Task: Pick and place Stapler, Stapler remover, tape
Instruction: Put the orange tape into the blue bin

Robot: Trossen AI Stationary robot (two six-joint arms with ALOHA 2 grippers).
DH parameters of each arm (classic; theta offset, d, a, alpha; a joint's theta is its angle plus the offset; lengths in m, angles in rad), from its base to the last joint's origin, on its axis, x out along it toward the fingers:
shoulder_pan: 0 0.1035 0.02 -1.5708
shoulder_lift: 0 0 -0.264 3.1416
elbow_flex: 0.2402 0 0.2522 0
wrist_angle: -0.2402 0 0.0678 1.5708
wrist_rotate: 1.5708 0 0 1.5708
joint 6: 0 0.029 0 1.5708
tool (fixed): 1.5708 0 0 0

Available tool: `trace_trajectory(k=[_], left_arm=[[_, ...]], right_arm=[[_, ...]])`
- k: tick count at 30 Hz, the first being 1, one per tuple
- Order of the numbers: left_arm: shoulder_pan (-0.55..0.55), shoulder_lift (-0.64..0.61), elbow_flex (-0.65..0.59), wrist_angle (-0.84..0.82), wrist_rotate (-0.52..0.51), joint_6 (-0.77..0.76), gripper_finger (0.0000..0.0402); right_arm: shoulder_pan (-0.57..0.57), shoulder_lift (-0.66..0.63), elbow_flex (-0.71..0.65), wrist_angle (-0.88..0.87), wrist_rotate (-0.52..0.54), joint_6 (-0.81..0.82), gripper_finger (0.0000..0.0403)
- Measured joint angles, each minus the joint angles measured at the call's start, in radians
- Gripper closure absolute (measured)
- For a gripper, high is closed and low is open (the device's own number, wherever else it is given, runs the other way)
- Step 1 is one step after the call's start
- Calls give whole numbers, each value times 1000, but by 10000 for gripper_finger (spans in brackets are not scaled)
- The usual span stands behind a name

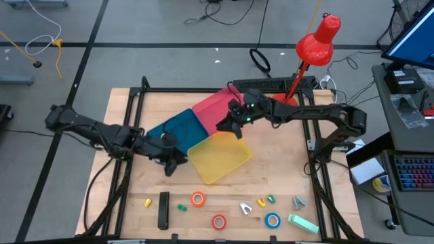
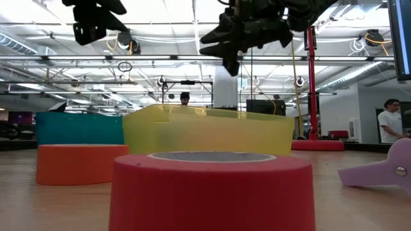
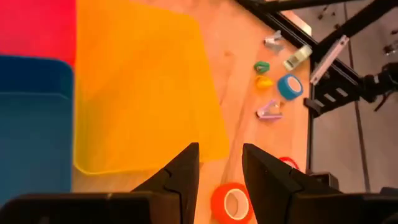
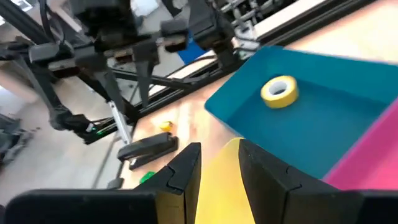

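left gripper (image 3: 221, 163): empty, fingers slightly apart, above the yellow plastic tray (image 1: 215, 157)'s near-left edge.
right gripper (image 4: 214, 158): empty, narrowly parted, over trays.
next: you drop onto the orange tape ring (image 1: 197, 198), centred.

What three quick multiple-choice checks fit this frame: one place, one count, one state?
1. The yellow tape lies: A in the blue tray; B in the red tray; C in the yellow tray.
2. Tape rolls on the bare table: A one; B three; C five.
3. The left gripper: A holds a stapler; B holds tape; C is empty.
Key: A, the right wrist view shows it there; B, orange roll, red roll, blue roll; C, its fingers stand apart with nothing between them.
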Motion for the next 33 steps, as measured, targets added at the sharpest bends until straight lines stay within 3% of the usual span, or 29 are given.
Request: trace_trajectory(k=[5, 12, 22, 33], left_arm=[[-62, 0, 0, 16, -45, -24, 277], [-120, 7, 0, 20, -88, -28, 277], [-166, 110, 0, 19, -85, -24, 277], [-203, 243, 0, 215, -55, -152, 277]], right_arm=[[-17, -131, 0, -173, 123, -93, 303], [55, -331, 1, -473, 387, -161, 303], [215, -548, -1, -765, 722, -85, 303], [291, -842, -226, -791, 785, -26, 303]])
